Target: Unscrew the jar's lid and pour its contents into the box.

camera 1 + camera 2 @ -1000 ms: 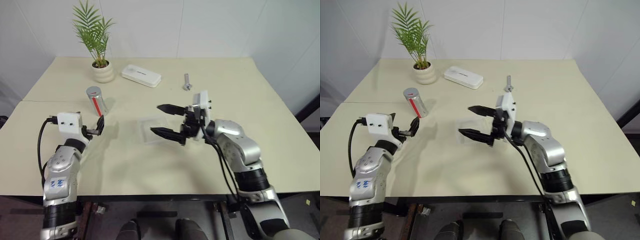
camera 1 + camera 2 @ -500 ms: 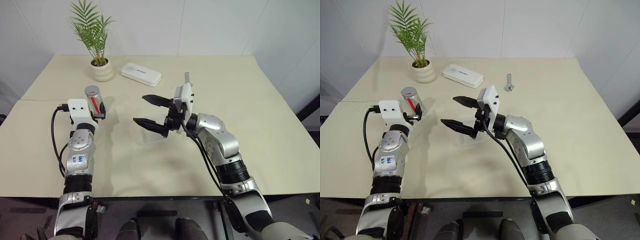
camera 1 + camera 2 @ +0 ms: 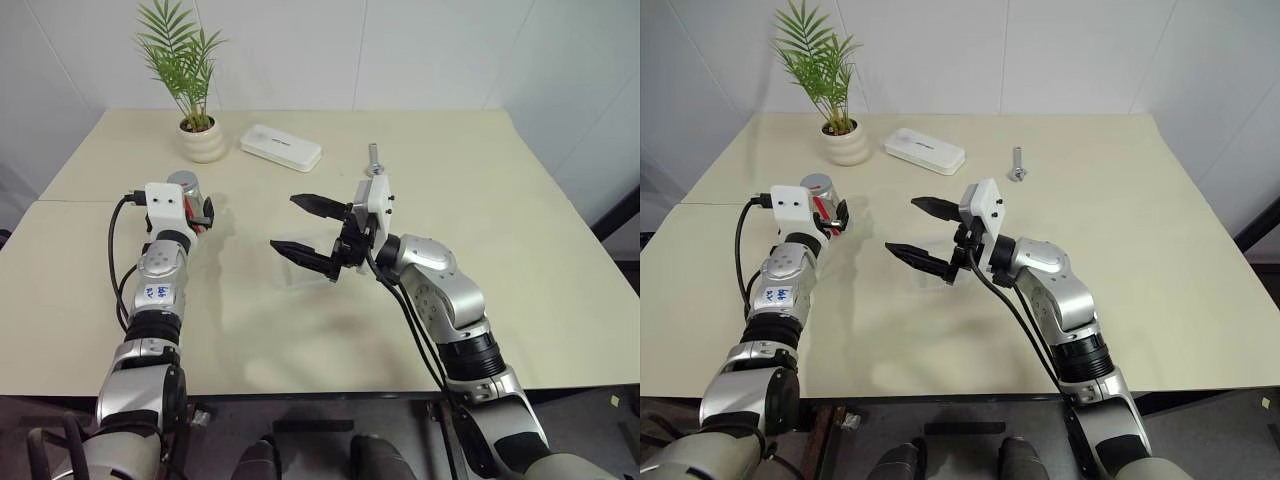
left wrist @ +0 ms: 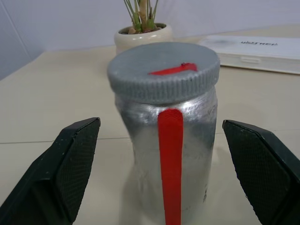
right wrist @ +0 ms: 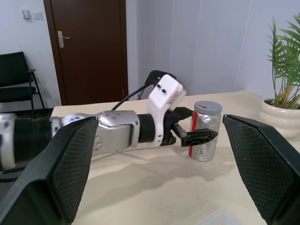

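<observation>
The left gripper (image 4: 161, 178) is held spread wide, one finger on each side of the jar (image 4: 168, 154), so that the body can be clamped; no contact is seen. The lid (image 4: 164, 72) remains screwed on. The right gripper (image 3: 305, 230) is likewise unclenched and empty, poised above the box (image 3: 300, 268), presumably to take the lid.

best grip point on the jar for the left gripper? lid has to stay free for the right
Grip the jar on its silver wall below the lid, coming in level from the robot's side. It stands upright, with straight round sides, and the open left gripper already has a finger either side of the body. That leaves the grey cap exposed for the open right gripper to twist.
</observation>
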